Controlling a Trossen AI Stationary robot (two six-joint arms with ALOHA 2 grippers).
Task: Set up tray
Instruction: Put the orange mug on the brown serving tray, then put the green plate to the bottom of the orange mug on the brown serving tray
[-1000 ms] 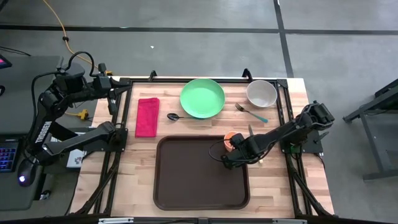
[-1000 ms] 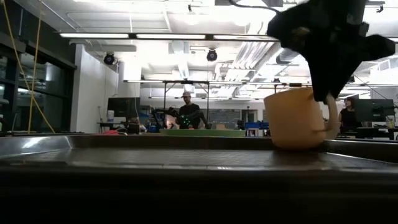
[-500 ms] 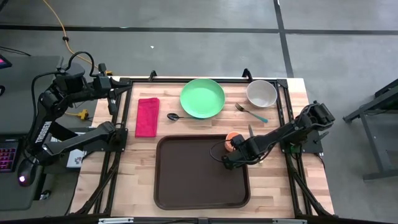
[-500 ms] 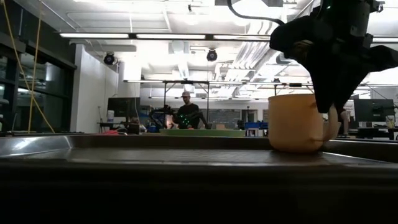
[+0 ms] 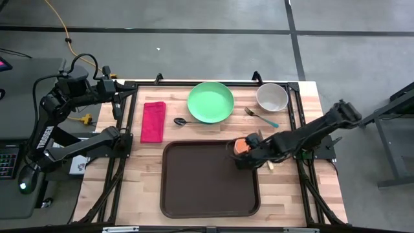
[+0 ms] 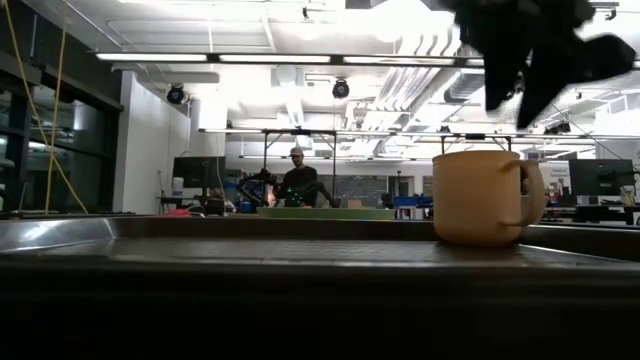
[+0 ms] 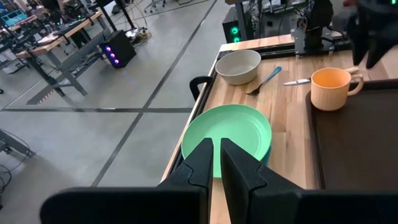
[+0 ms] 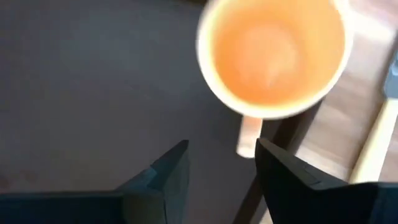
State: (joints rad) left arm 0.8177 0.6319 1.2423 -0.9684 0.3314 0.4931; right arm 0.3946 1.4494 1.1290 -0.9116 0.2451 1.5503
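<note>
Tray (image 5: 207, 184) sits at near-centre of the table, bare but for the orange cup (image 5: 240, 146) upright in its far right corner. You've one item on, by my read. Plate (image 5: 211, 101), napkin (image 5: 153, 121), bowl (image 5: 272, 97), fork (image 5: 261, 117), spoon (image 5: 183, 121) all off-tray, yours to load. R gripper (image 8: 217, 158) above cup, fingers apart, holding nothing. L gripper (image 7: 217, 165) parked far left, fingers nearly together.

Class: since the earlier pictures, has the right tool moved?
Yes. The right tool has opened and lifted off the orange cup, which stands on the tray.
</note>
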